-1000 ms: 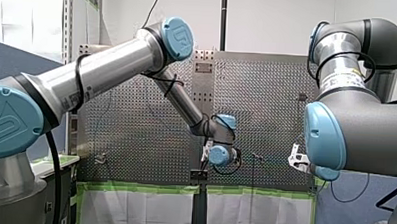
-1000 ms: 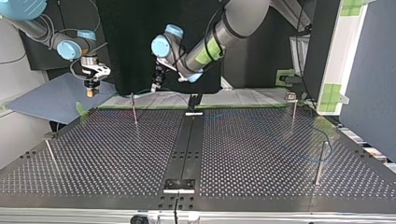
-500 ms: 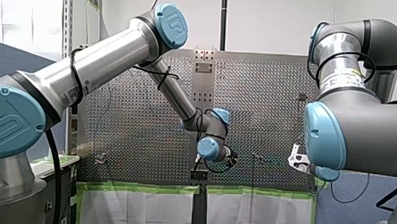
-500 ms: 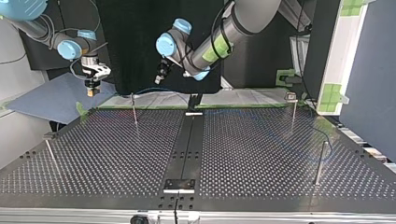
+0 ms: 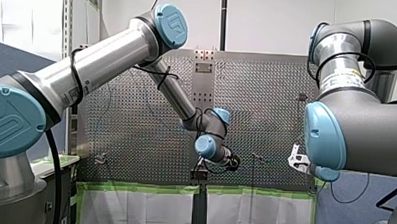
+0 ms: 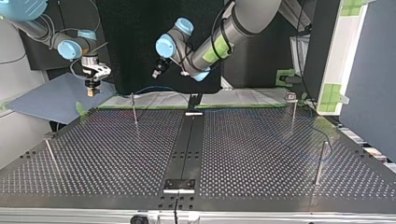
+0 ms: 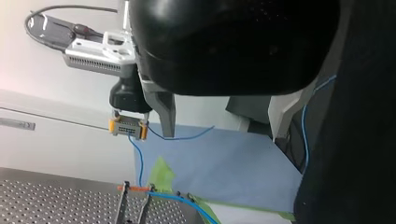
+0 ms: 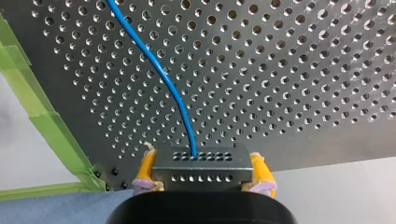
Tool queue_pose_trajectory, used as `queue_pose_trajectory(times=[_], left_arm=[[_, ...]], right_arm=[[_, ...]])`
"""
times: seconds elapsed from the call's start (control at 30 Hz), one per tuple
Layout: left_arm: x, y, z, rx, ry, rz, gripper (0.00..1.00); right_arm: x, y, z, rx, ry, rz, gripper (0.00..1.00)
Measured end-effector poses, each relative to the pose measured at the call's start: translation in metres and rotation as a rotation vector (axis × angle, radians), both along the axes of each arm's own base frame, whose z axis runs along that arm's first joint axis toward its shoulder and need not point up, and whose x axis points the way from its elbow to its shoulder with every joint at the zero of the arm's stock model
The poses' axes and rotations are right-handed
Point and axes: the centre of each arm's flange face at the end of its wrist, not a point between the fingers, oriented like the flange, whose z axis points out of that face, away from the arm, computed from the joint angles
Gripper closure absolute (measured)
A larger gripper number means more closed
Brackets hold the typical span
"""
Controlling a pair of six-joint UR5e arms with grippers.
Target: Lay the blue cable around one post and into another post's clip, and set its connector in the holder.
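Perforated counter (image 8: 280, 70) underneath; right gripper (image 8: 201, 170) fingers (image 8: 145, 169) pinch the connector (image 8: 201, 161) off its edge, blue cable (image 8: 163, 79) draped across, ready for routing. Left gripper (image 6: 156, 73): can't tell.

Around our worktop
We see the perforated worktop (image 6: 261, 158) edged with green tape (image 8: 46, 123), a blue mat (image 6: 49, 100) beside it.

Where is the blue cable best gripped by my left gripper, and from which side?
On the blue cable, probably the span hanging between the connector and the post, from the side, closing across it: there it runs nearly upright, clear of the table.
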Motion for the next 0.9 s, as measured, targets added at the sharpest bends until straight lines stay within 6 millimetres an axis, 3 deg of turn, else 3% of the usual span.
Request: queue_pose_trajectory(times=[0.27,0.9], left_arm=[[0.0034,-0.0086,0.0077,-0.037,0.013,-0.019,0.0],[0.0064,-0.0073,0.0085,-0.053,0.022,0.005,0.0]], right_arm=[[-0.0007,-0.0001,-0.0001,0.001,-0.003,-0.001,0.95],[-0.0013,0.0004,-0.0014,0.006,-0.005,-0.002,0.95]])
